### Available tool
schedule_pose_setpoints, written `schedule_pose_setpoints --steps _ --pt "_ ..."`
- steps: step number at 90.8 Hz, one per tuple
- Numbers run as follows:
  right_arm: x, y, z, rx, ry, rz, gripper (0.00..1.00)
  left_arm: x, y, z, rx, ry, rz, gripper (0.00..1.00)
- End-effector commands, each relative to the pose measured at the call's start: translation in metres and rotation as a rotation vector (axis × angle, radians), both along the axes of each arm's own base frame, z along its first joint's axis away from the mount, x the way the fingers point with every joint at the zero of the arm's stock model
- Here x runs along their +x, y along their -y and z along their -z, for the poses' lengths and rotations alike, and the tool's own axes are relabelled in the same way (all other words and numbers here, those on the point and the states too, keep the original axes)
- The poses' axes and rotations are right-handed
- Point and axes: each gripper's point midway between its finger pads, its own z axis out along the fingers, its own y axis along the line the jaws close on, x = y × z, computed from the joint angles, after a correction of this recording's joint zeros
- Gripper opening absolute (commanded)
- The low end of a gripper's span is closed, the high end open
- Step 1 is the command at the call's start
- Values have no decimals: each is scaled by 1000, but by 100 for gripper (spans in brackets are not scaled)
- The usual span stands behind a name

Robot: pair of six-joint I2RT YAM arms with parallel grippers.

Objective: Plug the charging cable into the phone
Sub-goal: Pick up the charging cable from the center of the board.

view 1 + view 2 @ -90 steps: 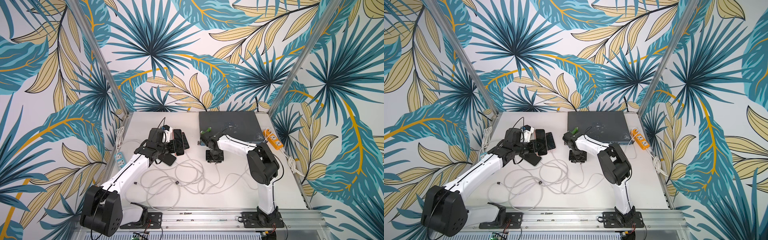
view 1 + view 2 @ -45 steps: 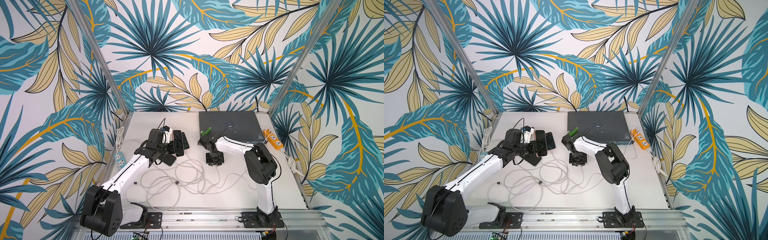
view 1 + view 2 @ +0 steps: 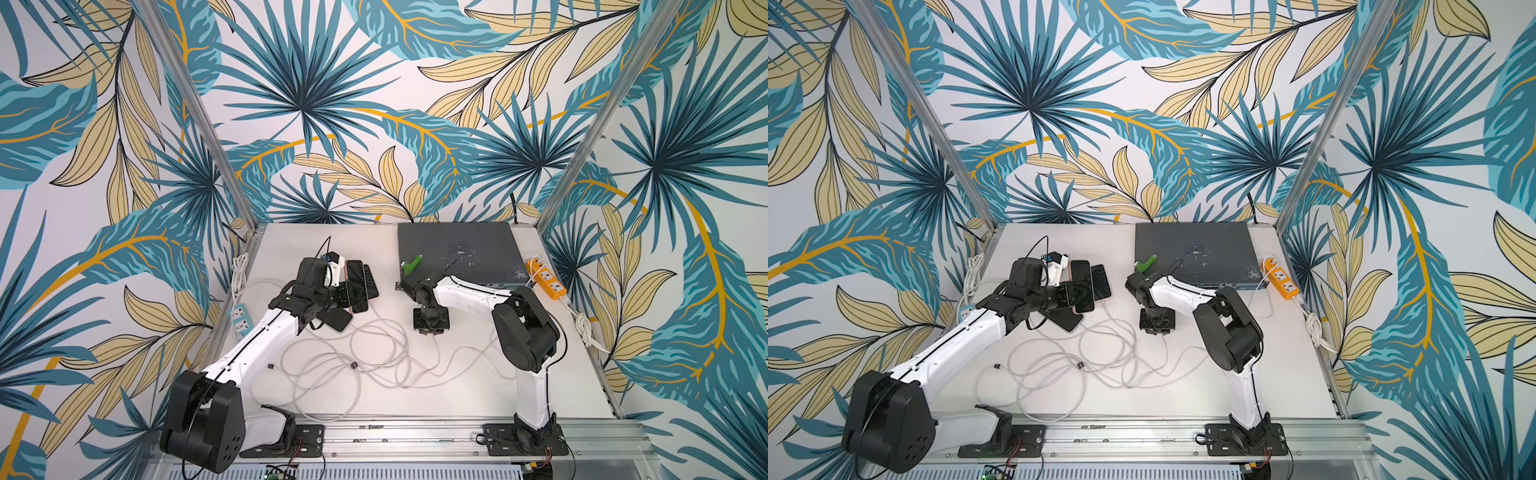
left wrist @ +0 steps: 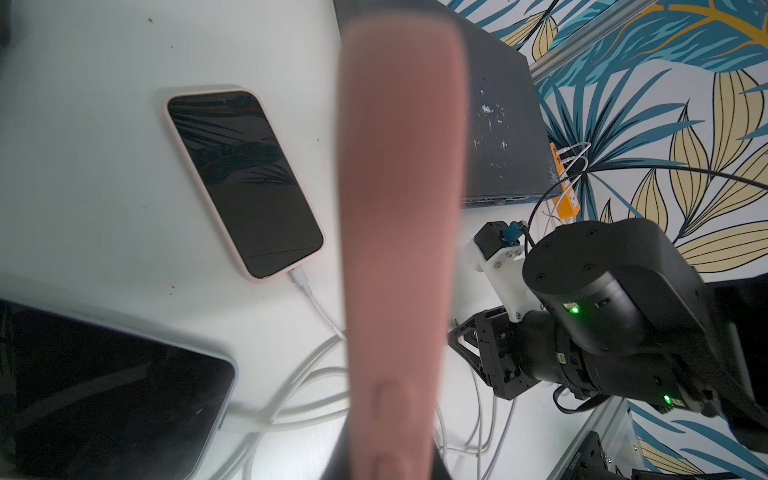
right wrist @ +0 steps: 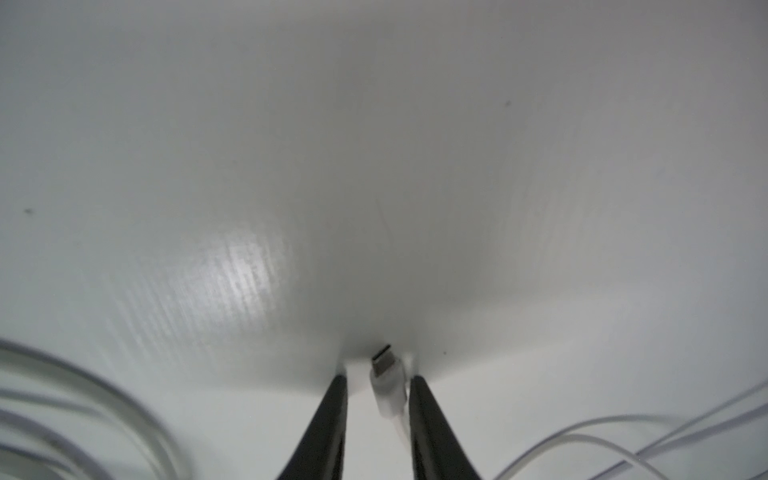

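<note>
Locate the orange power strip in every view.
Both top views: orange power strip at the table's right edge, beside the dark grey box.
Left wrist: orange sliver just past the box's corner.
Right wrist: not in it.
Shared landmark: the dark grey box.

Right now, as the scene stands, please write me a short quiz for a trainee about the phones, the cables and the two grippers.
1. True or false: the right gripper stands with one finger on each side of the loose plug, which lies on the table.
2. What does the left gripper hold? A) a pink-edged phone B) the loose plug C) nothing
3. Fill in: the flat phone has a white cable ____ into it.
Key: 1 true; 2 A; 3 plugged.
</note>
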Motion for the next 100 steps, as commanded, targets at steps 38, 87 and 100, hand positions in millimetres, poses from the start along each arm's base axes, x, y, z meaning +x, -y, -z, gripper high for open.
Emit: schedule_pose_setpoints --steps 38,87,100 --pt "-10 23 8 -48 -22 -8 25 6 1 -12 -17 63 15 0" --pt "2 5 14 -5 -2 -93 26 6 1 -9 -9 57 17 0" --pt "6 3 15 -2 9 -108 26 6 1 -9 -10 57 19 0"
